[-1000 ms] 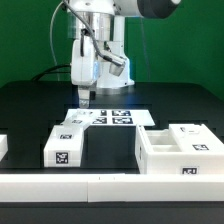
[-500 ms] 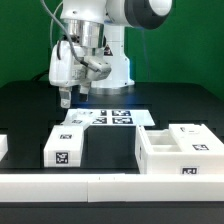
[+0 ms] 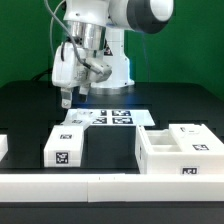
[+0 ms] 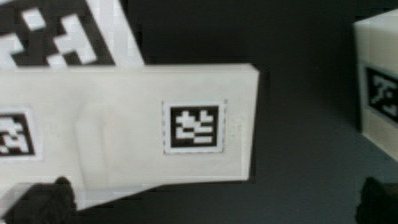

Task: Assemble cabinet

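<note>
The cabinet box [image 3: 180, 150], white with an inner divider and a tag on its front, stands at the exterior view's right. A smaller white block [image 3: 65, 147] with a tag stands to the exterior view's left of it; its edge shows in the wrist view. My gripper [image 3: 67, 99] hangs open and empty above the table behind that block. In the wrist view a flat white piece's tagged face [image 4: 192, 127] lies between and beyond my dark fingertips [image 4: 36, 200], with nothing between the jaws of my gripper [image 4: 206, 198].
The marker board [image 3: 105, 117] lies flat behind the block and also shows in the wrist view [image 4: 63, 35]. Long white border rails [image 3: 110, 185] run along the front. A small white piece [image 3: 3, 148] sits at the exterior view's left edge.
My gripper has swung toward the exterior view's left, from over the marker board to behind the smaller block. It has barely moved in the last half second.
</note>
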Motion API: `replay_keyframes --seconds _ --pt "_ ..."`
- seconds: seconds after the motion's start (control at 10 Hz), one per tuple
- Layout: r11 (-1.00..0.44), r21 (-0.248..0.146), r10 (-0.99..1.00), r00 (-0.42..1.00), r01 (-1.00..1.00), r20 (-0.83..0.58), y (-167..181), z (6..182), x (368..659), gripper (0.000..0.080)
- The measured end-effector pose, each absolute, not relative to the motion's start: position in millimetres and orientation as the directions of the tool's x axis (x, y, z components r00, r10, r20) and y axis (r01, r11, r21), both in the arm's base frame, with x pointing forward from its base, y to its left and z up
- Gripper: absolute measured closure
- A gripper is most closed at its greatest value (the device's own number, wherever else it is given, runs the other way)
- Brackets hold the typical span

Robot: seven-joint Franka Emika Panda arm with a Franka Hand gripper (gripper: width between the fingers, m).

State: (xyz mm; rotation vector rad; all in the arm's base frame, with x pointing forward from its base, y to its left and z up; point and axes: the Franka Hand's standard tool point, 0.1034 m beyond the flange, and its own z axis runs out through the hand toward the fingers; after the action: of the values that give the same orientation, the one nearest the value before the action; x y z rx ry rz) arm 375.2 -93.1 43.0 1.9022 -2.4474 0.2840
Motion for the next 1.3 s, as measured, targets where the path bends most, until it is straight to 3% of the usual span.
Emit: replay_keyframes --seconds 0.2,0.6,0.7,1.1,1.3 --pt "0.144 -0.112 -0.976 -0.16 -0.983 0.15 -94 42.2 375 0.0004" --pt "0.099 -0.095 -0.978 -0.114 -0.991 0.172 -99 38.9 372 0.0004" --pt "-0.014 -0.076 -0.983 -0.001 -0.997 0.181 -97 39.4 375 0.0004" --pt "-0.416 -0.064 -0.899 0.4 -0.907 0.177 -84 58.1 391 0.0004" --pt "-0.482 -0.047 -0.866 0.467 -0.875 0.181 -84 57.6 391 0.0004"
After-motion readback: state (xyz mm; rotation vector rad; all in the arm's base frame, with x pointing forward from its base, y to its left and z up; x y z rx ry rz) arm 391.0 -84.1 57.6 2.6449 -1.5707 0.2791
